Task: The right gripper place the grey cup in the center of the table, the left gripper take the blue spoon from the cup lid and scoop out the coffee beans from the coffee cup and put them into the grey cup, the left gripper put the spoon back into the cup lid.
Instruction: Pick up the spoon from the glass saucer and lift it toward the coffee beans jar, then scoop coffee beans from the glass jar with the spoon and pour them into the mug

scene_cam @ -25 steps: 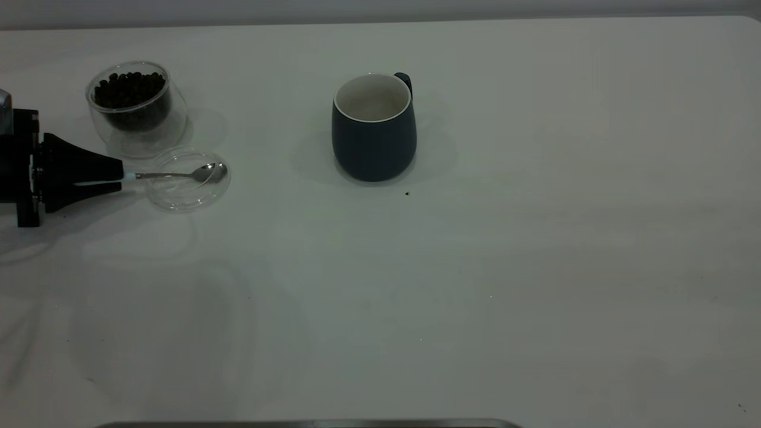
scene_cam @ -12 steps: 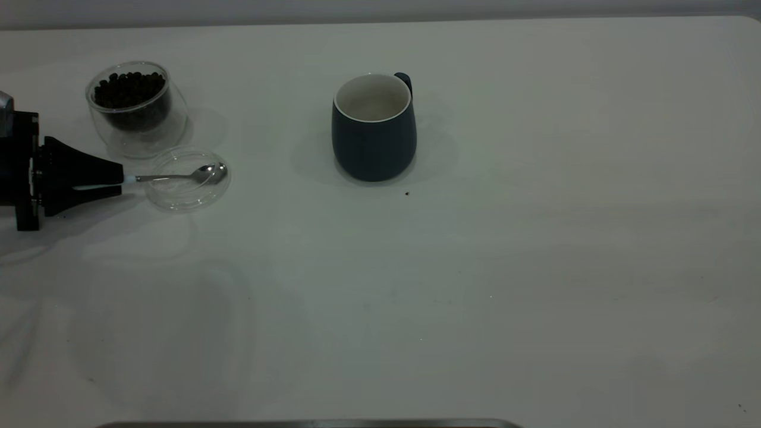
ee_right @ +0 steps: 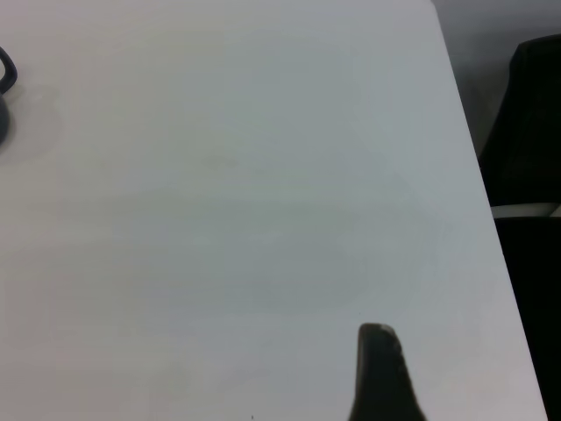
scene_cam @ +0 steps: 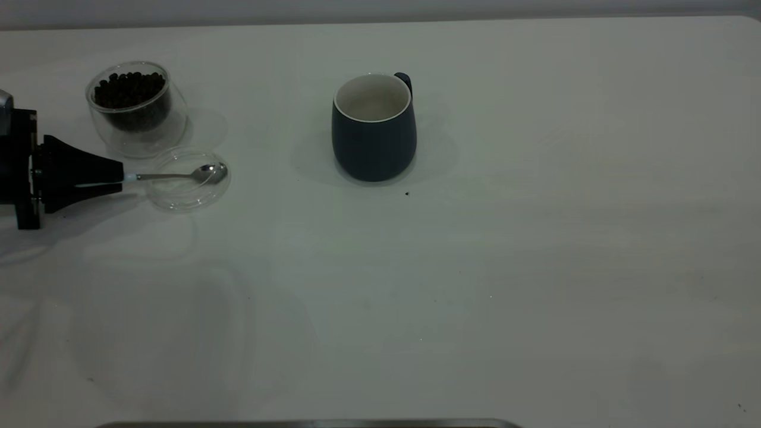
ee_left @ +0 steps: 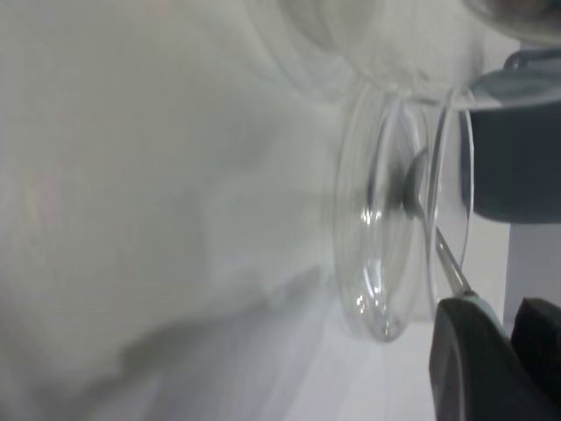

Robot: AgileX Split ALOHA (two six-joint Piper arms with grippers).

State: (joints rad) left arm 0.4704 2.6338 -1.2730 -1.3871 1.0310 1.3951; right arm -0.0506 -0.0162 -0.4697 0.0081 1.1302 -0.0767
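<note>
At the table's (scene_cam: 535,267) left edge, the blue spoon's (scene_cam: 178,175) handle is clamped by the left gripper (scene_cam: 122,178), its bowl held over the cup lid (scene_cam: 187,199), beside the coffee cup (scene_cam: 137,107).

Wide bare table (scene_cam: 535,267) right of grey cup (scene_cam: 373,134): plenty of room. Open gap between grey cup and cup lid (scene_cam: 187,178). Left side tight: coffee cup (scene_cam: 137,107) just behind lid, nearly touching. Left gripper (scene_cam: 119,176) at lid's left edge blocks that side.
</note>
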